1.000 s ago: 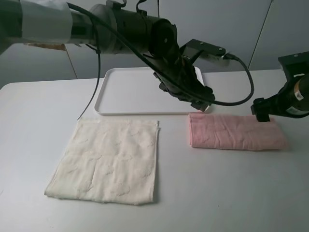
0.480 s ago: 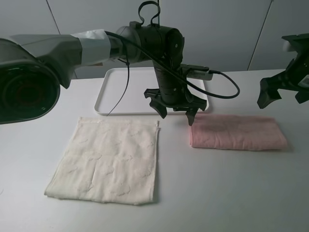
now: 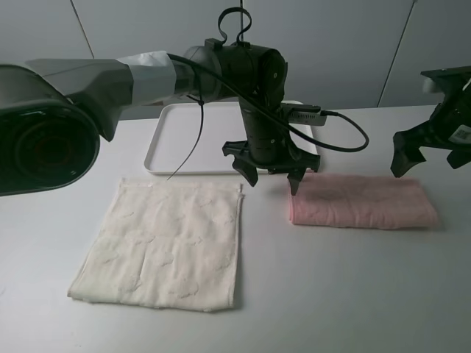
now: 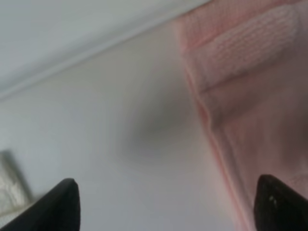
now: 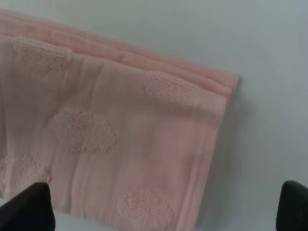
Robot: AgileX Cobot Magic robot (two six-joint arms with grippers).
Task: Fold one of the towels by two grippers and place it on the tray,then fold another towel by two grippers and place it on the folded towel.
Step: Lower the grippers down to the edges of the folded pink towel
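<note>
Black left end effector [image 3: 272, 182] dropped nearer pink towel [image 3: 360, 202].

The white tray [image 3: 190, 140] is the landmark. The cream towel [image 3: 165, 246] lies flat before its near edge, and the folded pink towel [image 3: 360, 202] lies off its near right corner. The left gripper [image 3: 271, 182] hangs spread at that corner. The right gripper [image 3: 428, 163], also spread, hovers well to the tray's right.

Folded pink towel [image 3: 360, 201] lies beside flat cream towel [image 3: 169, 246].
</note>
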